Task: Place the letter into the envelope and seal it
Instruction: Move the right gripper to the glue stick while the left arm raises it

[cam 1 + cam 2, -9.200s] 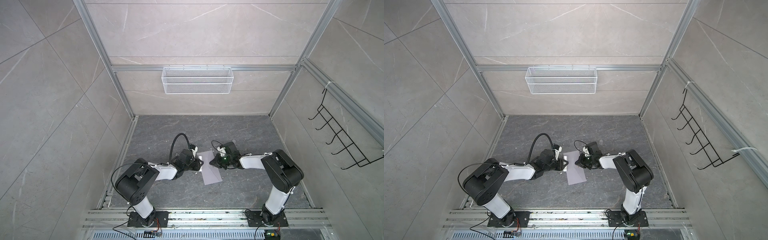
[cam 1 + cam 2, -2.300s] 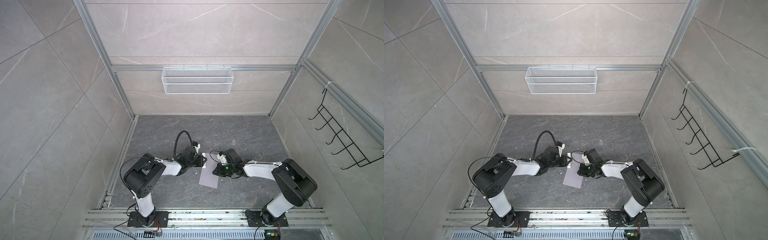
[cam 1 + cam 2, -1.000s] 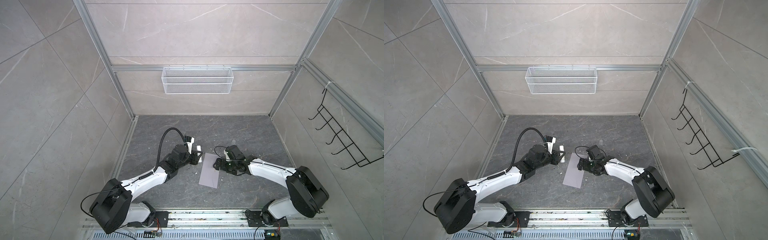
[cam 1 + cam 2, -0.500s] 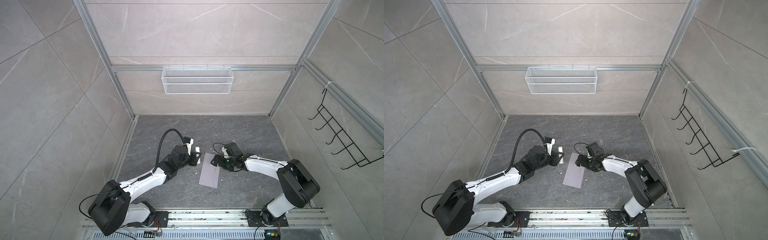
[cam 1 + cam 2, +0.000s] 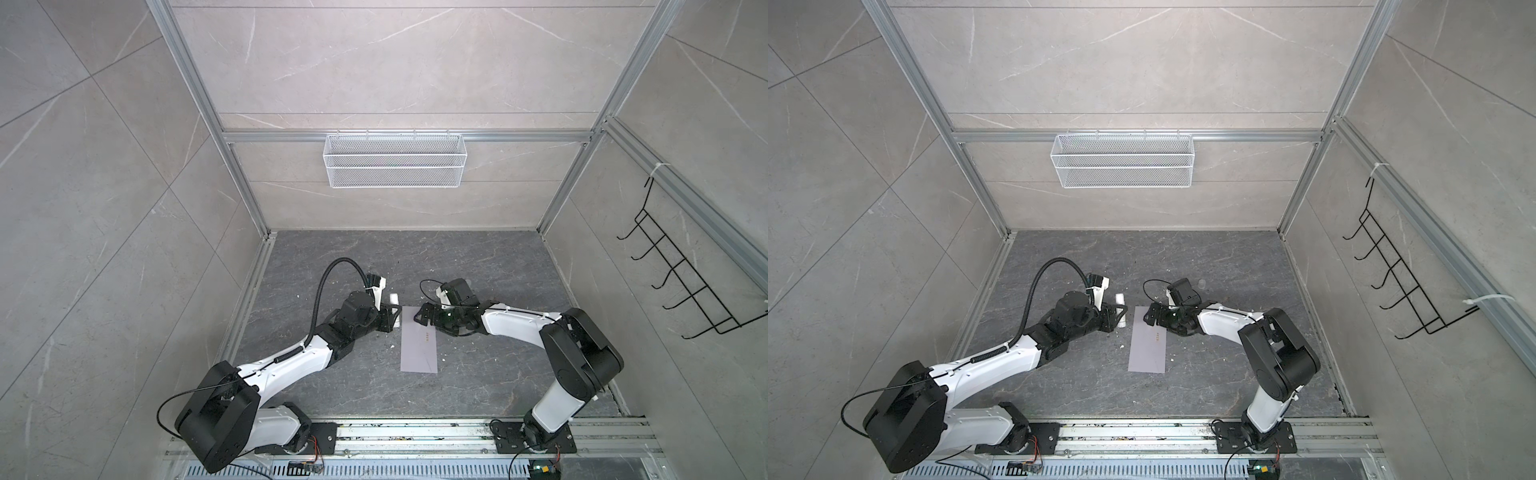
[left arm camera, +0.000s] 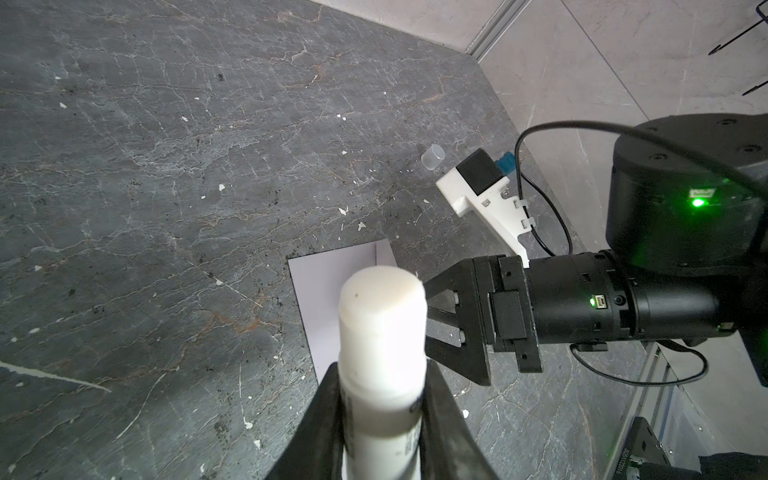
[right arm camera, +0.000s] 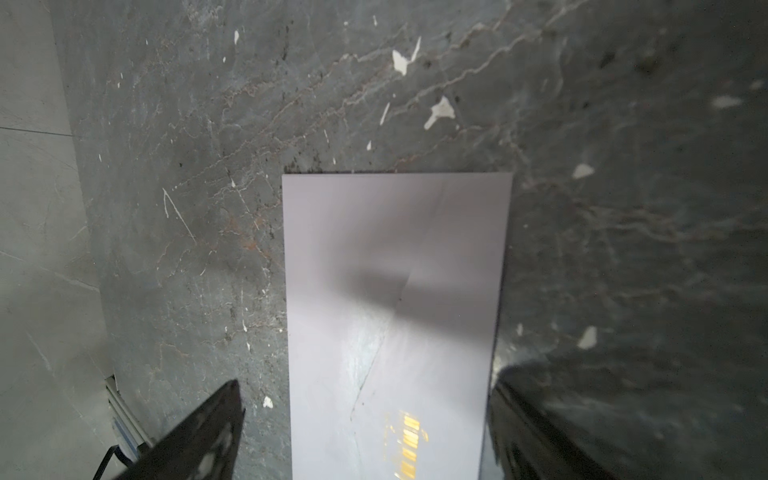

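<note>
The left arm (image 5: 291, 365) is lying low and stretched out, reaching from the near left of the envelope (image 5: 419, 353) toward its far end. The left gripper (image 5: 393, 318) is sitting just beside the envelope's far left corner, its jaws clamping a white glue stick (image 6: 382, 316) that is sticking out past the fingertips. The right arm (image 5: 515, 328) is bending at a raised elbow off the envelope's right side, its forearm running toward the far end. The right gripper (image 5: 420, 323) is hanging over that far end with jaws spread wide, holding nothing. In the right wrist view its fingers (image 7: 199, 436) are flanking the envelope's width.
</note>
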`<state>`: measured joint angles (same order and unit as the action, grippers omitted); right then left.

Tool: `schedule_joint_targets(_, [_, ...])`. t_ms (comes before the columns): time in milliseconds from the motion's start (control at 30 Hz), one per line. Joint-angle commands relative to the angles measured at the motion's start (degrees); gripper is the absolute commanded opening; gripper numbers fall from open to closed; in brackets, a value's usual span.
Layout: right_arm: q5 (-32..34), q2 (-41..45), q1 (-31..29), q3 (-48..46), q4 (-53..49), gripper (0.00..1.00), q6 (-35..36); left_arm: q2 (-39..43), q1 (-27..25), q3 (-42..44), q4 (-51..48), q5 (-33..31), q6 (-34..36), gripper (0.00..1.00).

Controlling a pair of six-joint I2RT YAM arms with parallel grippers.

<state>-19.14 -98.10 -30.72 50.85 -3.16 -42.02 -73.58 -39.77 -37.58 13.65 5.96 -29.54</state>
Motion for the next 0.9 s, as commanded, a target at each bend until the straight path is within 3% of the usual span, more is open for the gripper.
schedule_joint_targets(0, [-1.1, -1.9, 0.2, 0.7, -0.9, 0.93, 0.0, 1.7, 0.0, 0.4, 1.2, -1.0, 1.5, 0.0])
schedule_joint_targets(300, [-1.0, -0.8, 0.3, 1.1, -1.4, 0.93, 0.7, 1.9, -0.1, 0.2, 1.5, -0.8, 1.2, 0.0])
schedule_joint_targets(533, [1.0, 10.8, 0.3, -1.0, -1.5, 0.93, 3.5, 3.2, 0.0, 0.2, 4.3, 1.7, -1.7, 0.0])
schedule_joint_targets(733, [-6.1, 25.7, 0.1, -6.9, 5.0, 0.94, 5.6, 6.2, 0.5, 0.0, 7.9, 6.4, -4.9, 0.0])
schedule_joint_targets(867, [-13.3, 31.1, -0.8, -10.3, 13.7, 0.94, 2.8, 7.5, 0.7, -0.3, 12.9, 10.4, -7.6, 0.0])
